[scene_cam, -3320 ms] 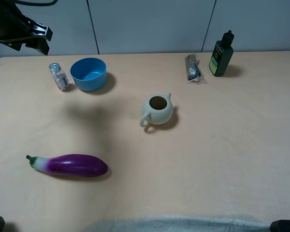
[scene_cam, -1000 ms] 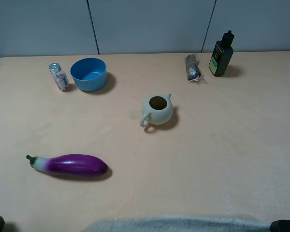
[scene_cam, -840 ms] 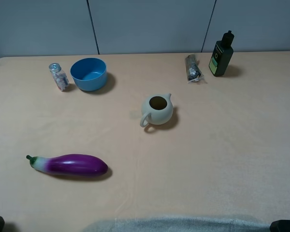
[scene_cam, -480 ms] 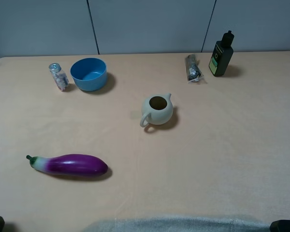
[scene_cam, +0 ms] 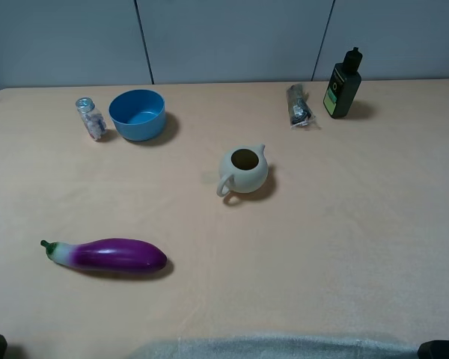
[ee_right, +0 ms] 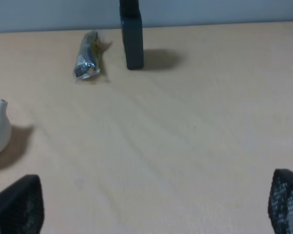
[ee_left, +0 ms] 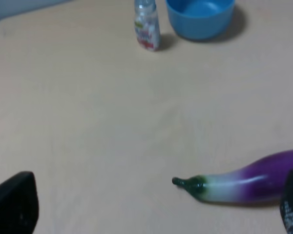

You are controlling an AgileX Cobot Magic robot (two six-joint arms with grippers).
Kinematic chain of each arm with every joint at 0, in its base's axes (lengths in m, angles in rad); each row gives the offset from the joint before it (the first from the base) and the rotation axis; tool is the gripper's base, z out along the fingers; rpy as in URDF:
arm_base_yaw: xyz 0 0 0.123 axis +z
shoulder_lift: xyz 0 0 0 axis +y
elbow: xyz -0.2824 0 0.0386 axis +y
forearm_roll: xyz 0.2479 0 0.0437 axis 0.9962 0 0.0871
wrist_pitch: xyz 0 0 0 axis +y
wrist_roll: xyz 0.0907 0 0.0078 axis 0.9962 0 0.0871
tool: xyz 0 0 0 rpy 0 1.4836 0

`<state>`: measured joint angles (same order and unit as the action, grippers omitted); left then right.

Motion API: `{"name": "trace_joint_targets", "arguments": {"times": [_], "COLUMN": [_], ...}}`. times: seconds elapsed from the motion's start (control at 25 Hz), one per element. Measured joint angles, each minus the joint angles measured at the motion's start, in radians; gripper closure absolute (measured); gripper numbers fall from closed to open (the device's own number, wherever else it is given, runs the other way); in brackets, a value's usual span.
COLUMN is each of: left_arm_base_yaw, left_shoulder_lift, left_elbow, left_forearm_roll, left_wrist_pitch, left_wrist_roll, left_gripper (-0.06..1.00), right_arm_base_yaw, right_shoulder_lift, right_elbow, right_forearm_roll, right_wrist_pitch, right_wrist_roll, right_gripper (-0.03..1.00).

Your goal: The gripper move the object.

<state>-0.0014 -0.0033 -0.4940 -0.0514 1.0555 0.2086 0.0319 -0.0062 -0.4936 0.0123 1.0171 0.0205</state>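
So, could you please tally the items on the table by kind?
Bottles: 2, small clear bottle and dark green bottle
Bowl: 1, blue bowl
Teapot: 1, cream teapot
Eggplant: 1, eggplant
Packet: 1, foil packet
Total: 6

The left gripper (ee_left: pixel 151 209) has left the high view's upper-left corner.

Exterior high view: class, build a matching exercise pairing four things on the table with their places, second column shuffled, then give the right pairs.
Things:
1. small clear bottle
2. teapot
3. eggplant
4. dark green bottle

Places:
A. near the front left of the table
B. far right, by the wall
C. just left of the blue bowl
D. middle of the table

Pairs: 1-C, 2-D, 3-A, 4-B
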Motion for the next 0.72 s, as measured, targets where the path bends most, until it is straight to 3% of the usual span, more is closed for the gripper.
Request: {"name": "trace_joint_targets", "arguments": {"times": [0.72], "left_arm_base_yaw": [0.000], "left_shoulder_lift": [-0.001], "left_elbow": [0.000], "left_forearm_roll": [0.001], "left_wrist_pitch": [0.001], "left_wrist_roll": [0.000], "left_gripper": [-0.05], "right_arm_base_yaw": [0.000], "right_shoulder_lift": [0.000], "right_elbow": [0.000], "right_forearm_roll": [0.000], "right_wrist_pitch": [-0.001], "right_wrist_roll": [0.000], "right_gripper": [0.28]}}
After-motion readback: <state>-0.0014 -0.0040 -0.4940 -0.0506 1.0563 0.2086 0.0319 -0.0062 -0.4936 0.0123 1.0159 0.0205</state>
